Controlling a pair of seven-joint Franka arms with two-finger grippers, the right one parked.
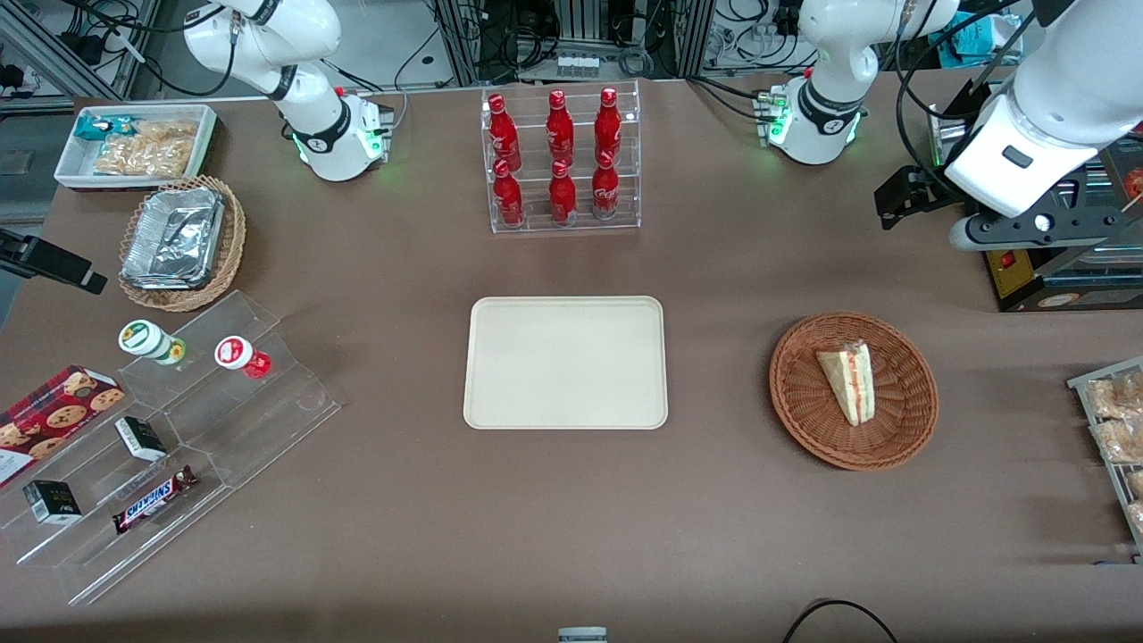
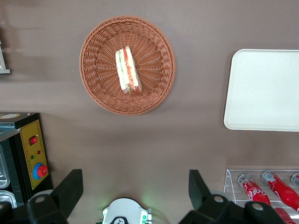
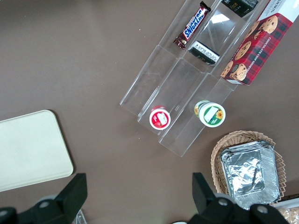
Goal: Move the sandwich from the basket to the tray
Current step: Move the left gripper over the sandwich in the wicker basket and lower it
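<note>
The sandwich (image 1: pixel 848 382), a pale wedge with red and green filling, lies in the round reddish-brown basket (image 1: pixel 804 420) toward the working arm's end of the table. The cream tray (image 1: pixel 565 362) lies flat and bare at the table's middle, beside the basket. My left gripper (image 1: pixel 902 204) hangs high above the table, farther from the front camera than the basket and apart from it. In the left wrist view the gripper (image 2: pixel 134 177) is open and empty, with the sandwich (image 2: pixel 128 70), the basket (image 2: pixel 98 84) and part of the tray (image 2: pixel 266 88) below it.
A clear rack of red cola bottles (image 1: pixel 563 161) stands farther from the front camera than the tray. A black box with a red button (image 1: pixel 1027 277) sits under the working arm. A wire rack of packaged snacks (image 1: pixel 1116 429) is at the table's edge. Acrylic snack steps (image 1: pixel 170 446) stand toward the parked arm's end.
</note>
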